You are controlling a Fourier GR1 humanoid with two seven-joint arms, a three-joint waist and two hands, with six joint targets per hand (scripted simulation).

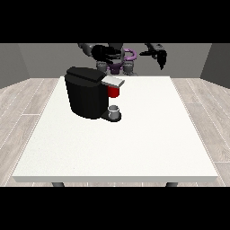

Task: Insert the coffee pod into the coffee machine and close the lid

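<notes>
A black coffee machine [85, 92] stands on the white bench [134, 143], its grey lid [112, 81] jutting out over a red thing at the machine [113, 91]. Below, on the machine's base, sits a small grey thing [114, 109]; I cannot tell it for the pod. The hand at the view's left [104, 54] hovers behind the machine with spread fingers. The hand at the view's right [159, 55] hangs well apart, fingers drooping, holding nothing.

Large white table [134, 148]: top matt, smooth, faintly speckled; looks like laminate or plastic.

Black boxy coffee machine [85, 96], far left on table: plastic-looking body, slight sheen on its sides.

Light grey flat lid [113, 81]: smooth, dull metal look.

Red thing at the machine [113, 91]: smooth, glossy, plastic look.

Pale plank floor [27, 105]: wood-grain finish, matt.

Grey back walls [45, 56]: plain, matt.
</notes>
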